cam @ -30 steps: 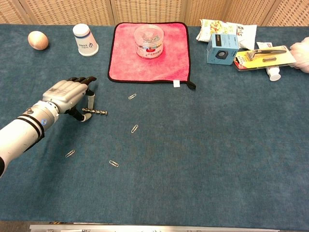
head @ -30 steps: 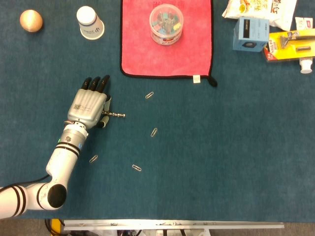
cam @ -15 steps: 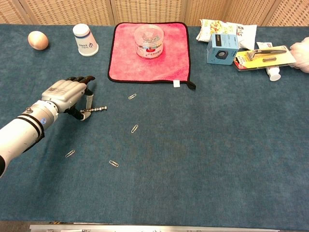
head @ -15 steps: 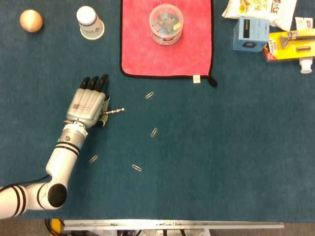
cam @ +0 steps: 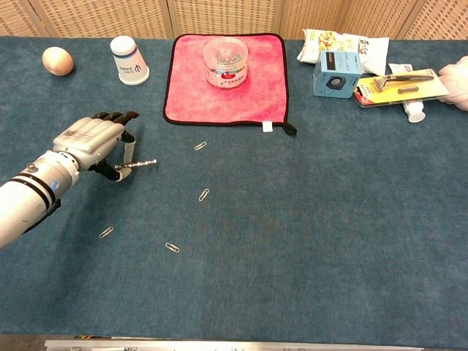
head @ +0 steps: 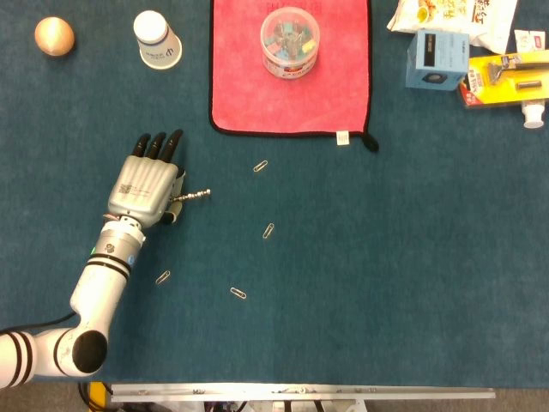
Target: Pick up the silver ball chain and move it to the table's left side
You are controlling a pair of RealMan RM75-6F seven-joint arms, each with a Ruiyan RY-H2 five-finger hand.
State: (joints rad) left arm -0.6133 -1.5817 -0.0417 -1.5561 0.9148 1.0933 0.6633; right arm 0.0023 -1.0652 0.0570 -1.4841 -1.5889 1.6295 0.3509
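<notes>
**Left robot hand pinches the ball chain at the left of the surface**

The left robot hand (head: 146,189) lies palm down over the blue surface (head: 386,283), its dark-tipped fingers (head: 163,144) stretched forward and close together. Below the palm the thumb and a finger close on one end of the silver ball chain (head: 194,196). In the chest view the left robot hand (cam: 91,142) shows the same hold: the silver ball chain (cam: 140,164) sticks out to the right from the pinch as a short, nearly level strand. Whether its free end touches the cloth cannot be told. The right robot hand appears in neither view.

Four paper clips lie scattered to the right of and below the hand: one (head: 162,277) beside the forearm, one (head: 238,293) lower right, one (head: 268,231) further right, one (head: 260,166) nearer the red cloth (head: 249,86). On that cloth stands a clear round tub (head: 290,40) with coloured clips inside.

At the far left edge sits an egg (head: 54,36), and near it a white paper cup (head: 157,39) standing upside down. At the far right are a light blue box (head: 437,58), snack bags (head: 455,17) and a razor in yellow packaging (head: 506,77).
</notes>
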